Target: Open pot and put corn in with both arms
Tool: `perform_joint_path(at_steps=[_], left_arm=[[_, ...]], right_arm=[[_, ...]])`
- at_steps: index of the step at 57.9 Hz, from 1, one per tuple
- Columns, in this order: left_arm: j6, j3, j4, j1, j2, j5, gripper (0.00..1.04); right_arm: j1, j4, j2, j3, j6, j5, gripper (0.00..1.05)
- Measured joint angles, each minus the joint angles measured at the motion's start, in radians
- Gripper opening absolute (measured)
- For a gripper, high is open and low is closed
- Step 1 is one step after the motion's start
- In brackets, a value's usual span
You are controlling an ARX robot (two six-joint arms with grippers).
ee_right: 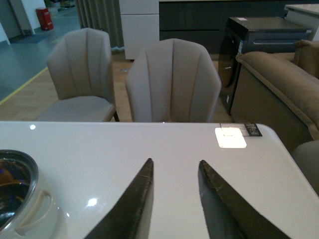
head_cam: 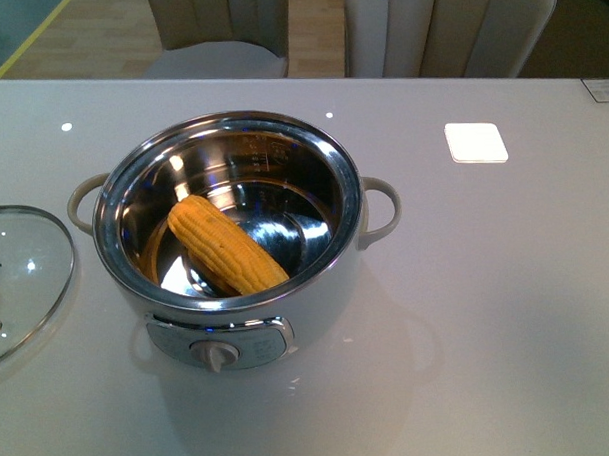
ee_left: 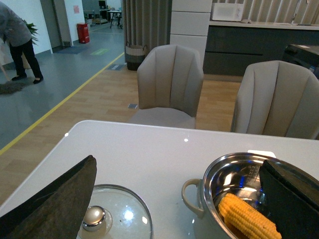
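The white pot (head_cam: pixel 317 288) stands uncovered in the middle of the table, its steel bowl shining. The yellow corn (head_cam: pixel 225 246) lies slanted inside the bowl; the left wrist view shows the corn (ee_left: pixel 246 216) there too. Neither arm appears in the front view. My left gripper (ee_left: pixel 177 164) is open and wide, one finger over the lid, the other over the pot (ee_left: pixel 199 196). My right gripper (ee_right: pixel 175 162) is open above bare table to the right of the pot (ee_right: pixel 30 214), holding nothing.
The glass lid (head_cam: pixel 21 273) with its steel knob (ee_left: pixel 93 218) lies flat on the table left of the pot. A white square pad (head_cam: pixel 476 142) sits at the back right. Two beige chairs (ee_left: pixel 169 82) stand behind the table's far edge.
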Motion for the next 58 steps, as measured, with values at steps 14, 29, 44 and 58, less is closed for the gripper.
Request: perform_joint_path(at_steps=[14,29,44,58], left_arm=[[0.000,0.000,0.000,0.000,0.000,0.000,0.98],[0.000,0.000,0.000,0.000,0.000,0.000,0.98],[0.000,0.000,0.000,0.000,0.000,0.000,0.98],[0.000,0.000,0.000,0.000,0.000,0.000,0.98]], right_arm=[[0.028,-0.038,-0.087,-0.046,0.002,0.009,0.02],[0.029,-0.086,-0.164,-0.075,0.002,0.009,0.02],[0.030,-0.115,-0.238,-0.091,0.004,0.010,0.02],[0.031,-0.302,-0.419,-0.091,0.005,0.010,0.02]])
